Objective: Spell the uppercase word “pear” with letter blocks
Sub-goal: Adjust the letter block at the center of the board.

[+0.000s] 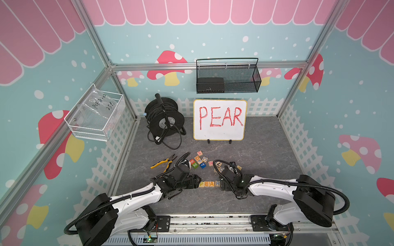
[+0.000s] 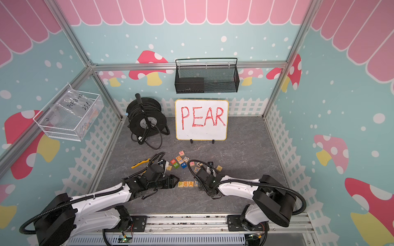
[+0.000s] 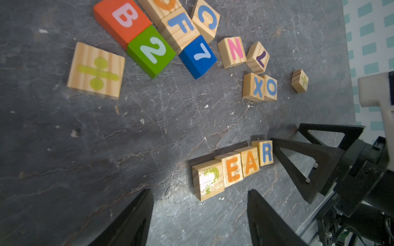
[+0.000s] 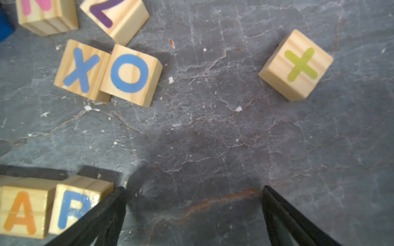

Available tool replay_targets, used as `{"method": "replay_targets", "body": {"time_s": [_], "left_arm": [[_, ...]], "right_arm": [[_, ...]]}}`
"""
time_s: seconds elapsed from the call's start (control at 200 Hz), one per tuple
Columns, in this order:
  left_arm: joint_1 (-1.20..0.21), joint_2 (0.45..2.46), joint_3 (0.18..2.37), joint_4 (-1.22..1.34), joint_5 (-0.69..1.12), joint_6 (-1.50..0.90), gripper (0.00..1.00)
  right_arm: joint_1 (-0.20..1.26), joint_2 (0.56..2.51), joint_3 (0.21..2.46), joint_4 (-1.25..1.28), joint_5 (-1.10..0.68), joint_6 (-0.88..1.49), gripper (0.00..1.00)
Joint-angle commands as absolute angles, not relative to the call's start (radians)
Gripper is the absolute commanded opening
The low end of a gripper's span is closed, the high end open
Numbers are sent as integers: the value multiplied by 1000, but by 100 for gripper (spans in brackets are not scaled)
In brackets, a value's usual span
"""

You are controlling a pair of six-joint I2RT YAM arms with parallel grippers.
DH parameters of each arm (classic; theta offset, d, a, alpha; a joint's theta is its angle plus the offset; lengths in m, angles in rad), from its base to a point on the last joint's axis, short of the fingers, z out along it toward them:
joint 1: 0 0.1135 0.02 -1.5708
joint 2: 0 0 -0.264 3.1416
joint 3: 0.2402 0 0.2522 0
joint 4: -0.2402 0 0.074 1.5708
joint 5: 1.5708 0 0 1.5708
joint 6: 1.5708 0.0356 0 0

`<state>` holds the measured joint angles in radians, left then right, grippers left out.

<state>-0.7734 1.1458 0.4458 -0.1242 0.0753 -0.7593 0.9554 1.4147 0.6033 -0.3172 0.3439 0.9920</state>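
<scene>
Left claw [image 3: 199,190] at nine o'clock, right claw [image 4: 194,187] at three, both released, flank letter blocks [image 1: 210,183] spelling PEAR.

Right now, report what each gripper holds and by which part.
Nothing is held. The left gripper is open just short of P; the right gripper is open, one finger beside R.

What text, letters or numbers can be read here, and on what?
"PEAR": whiteboard, red marker.
"P", "E", "A", "R": letter blocks in a row.
"B", "2", "7": red cube, green cube, blue cube.
"F", "C", "N", "X", "O", "+", "÷": loose wooden blocks.
Too small to read: bag handwriting, reel label.
</scene>
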Motion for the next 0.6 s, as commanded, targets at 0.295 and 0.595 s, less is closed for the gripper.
{"method": "replay_targets", "body": {"time_s": [0.295, 0.595], "left_arm": [[-767, 1151, 457, -106, 42, -787, 72], [-767, 1146, 473, -125, 23, -776, 72]], "right_arm": [[953, 1444, 573, -288, 227, 969, 100], [953, 1381, 583, -372, 288, 1025, 100]]}}
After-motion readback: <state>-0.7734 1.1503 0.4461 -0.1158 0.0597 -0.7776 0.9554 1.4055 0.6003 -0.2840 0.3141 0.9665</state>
